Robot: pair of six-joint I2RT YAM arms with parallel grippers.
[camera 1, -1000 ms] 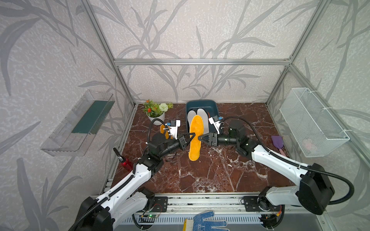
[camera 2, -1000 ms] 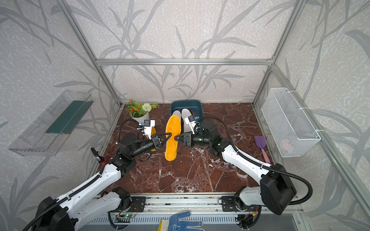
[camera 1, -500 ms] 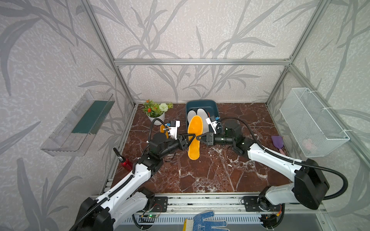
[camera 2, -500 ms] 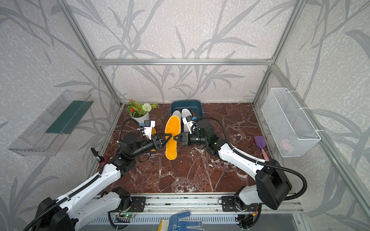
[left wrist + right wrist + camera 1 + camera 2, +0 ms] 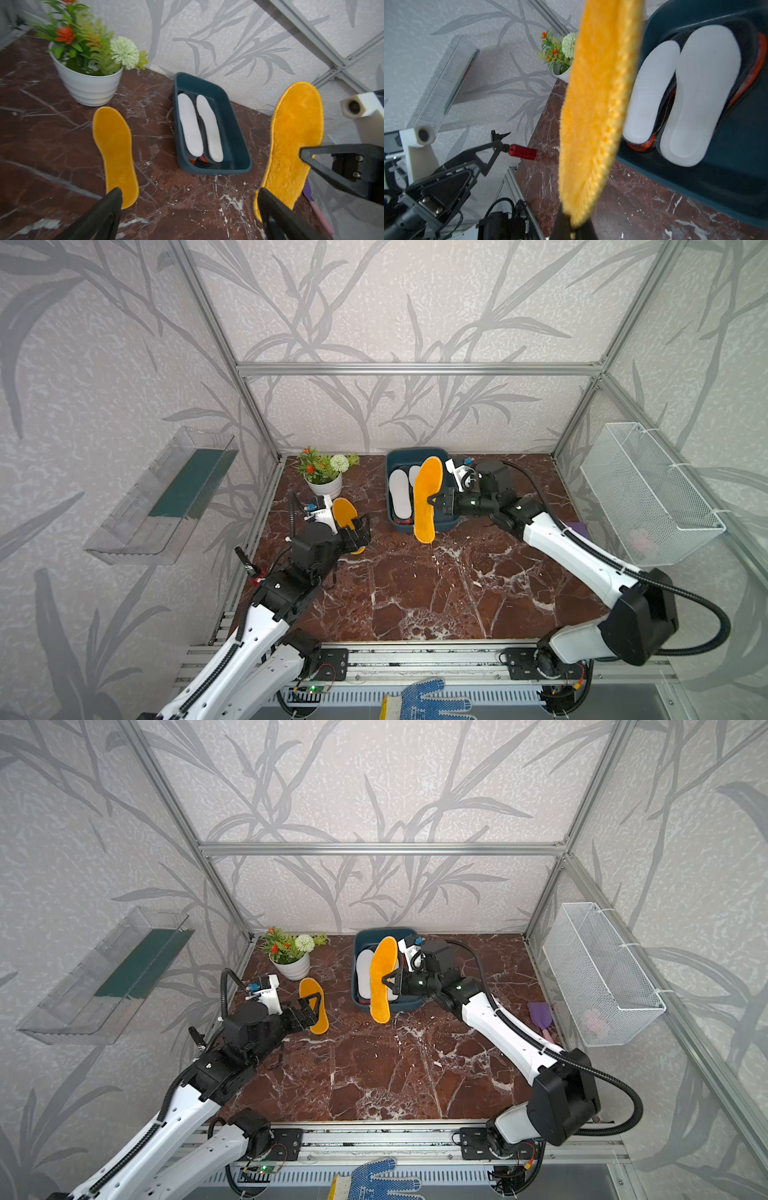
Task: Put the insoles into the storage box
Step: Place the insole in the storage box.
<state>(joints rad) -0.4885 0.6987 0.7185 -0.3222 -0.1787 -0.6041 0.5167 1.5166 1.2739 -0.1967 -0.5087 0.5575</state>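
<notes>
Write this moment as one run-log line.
right claw: shut on yellow insole, near storage box | left claw: open, empty | second yellow insole: on table

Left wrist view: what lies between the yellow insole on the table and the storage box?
Nothing; the left wrist view shows bare tabletop between that yellow insole and the storage box.

Bright even light, soft shadows on the bench (image 5: 415,593), straight lines bowed at top-view edges, insole (image 5: 596,114) out of focus close by the right hand (image 5: 572,227).
</notes>
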